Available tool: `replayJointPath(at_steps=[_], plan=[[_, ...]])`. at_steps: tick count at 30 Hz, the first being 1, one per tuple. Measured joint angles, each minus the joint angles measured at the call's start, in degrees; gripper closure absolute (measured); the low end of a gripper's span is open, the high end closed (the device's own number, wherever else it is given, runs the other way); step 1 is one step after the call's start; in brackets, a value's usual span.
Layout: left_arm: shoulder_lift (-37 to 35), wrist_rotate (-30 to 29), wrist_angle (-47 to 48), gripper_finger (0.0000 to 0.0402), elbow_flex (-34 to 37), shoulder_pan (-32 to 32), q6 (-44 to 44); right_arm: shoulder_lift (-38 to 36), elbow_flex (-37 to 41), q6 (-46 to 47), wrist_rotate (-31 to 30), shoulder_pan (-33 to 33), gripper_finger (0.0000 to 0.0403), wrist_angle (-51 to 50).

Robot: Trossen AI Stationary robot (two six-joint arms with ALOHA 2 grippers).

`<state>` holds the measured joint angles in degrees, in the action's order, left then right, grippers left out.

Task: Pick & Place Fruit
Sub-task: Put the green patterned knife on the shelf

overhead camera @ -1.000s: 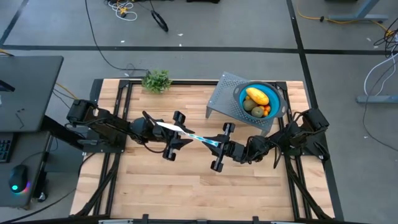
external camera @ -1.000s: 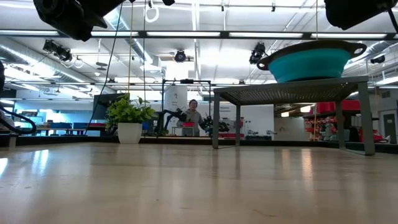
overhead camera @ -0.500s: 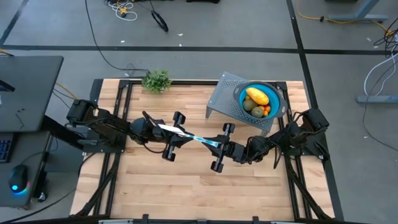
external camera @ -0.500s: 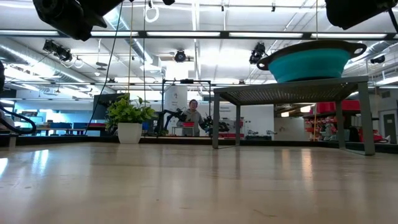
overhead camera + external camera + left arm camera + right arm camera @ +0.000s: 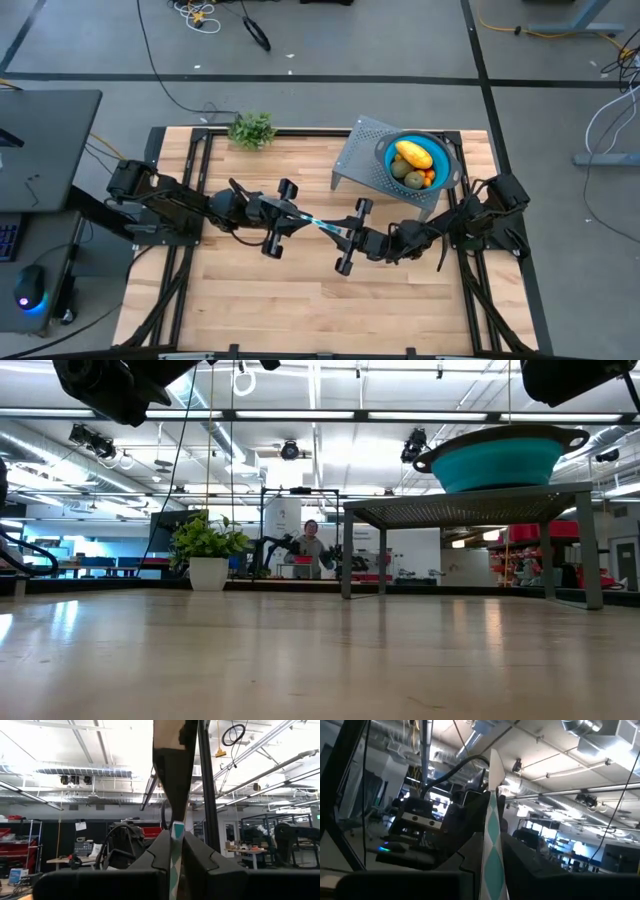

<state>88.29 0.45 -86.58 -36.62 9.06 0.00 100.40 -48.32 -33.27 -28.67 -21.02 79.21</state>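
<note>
The fruit lies in a teal bowl (image 5: 447, 150) on a grey perforated stand (image 5: 358, 152) at the table's far right: a yellow oblong fruit (image 5: 414, 155), two olive-brown ovals (image 5: 401, 169) and tiny orange-red ones (image 5: 430, 178). The dark round one is hidden. Over the table's middle, my left gripper (image 5: 290, 213) and my right gripper (image 5: 345, 233) face each other. Both are shut on a slim knife (image 5: 317, 223) with a white blade and a blue handle, one at each end of the handle. My left gripper pinches the knife's patterned handle, next to the blade, between its two fingers (image 5: 200, 862), coming level from the table's left, fingers along the knife. The knife stands edge-on (image 5: 175, 845), clear of the table. My right gripper pinches the blue patterned handle (image 5: 492, 855) between its two fingers, coming level from the table's right, along the knife. The white blade tip (image 5: 495, 765) points away from it toward the left arm.
A leafy green sprig (image 5: 252, 129) stands at the far edge, left of the stand. In the low view the bowl (image 5: 497, 460) sits on the stand (image 5: 470, 510), and a person shows far off in the room (image 5: 312, 545). Bare wood lies along the near side.
My right gripper has gone a little toward the table's left with the knife. Less of the white blade shows beside my left gripper than before.
</note>
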Motion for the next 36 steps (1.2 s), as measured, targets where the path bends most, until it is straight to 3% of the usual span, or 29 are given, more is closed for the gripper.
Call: replayJointPath(at_steps=[17,22,36], plan=[[0.0,0.2,0.0,0.0372,0.0,0.0,0.2,0.1,0.0,1.1,-0.2,0.0,0.0336,-0.5],[0.0,-0.8,0.6,0.0372,-0.1,0.0,0.2,0.2,0.1,-2.9,-0.4,-0.4,0.0332,2.0],[-2.6,-5.1,6.7,0.0372,-0.1,0.0,3.2,0.0,0.1,-5.1,-8.0,-2.3,0.0195,2.0]])
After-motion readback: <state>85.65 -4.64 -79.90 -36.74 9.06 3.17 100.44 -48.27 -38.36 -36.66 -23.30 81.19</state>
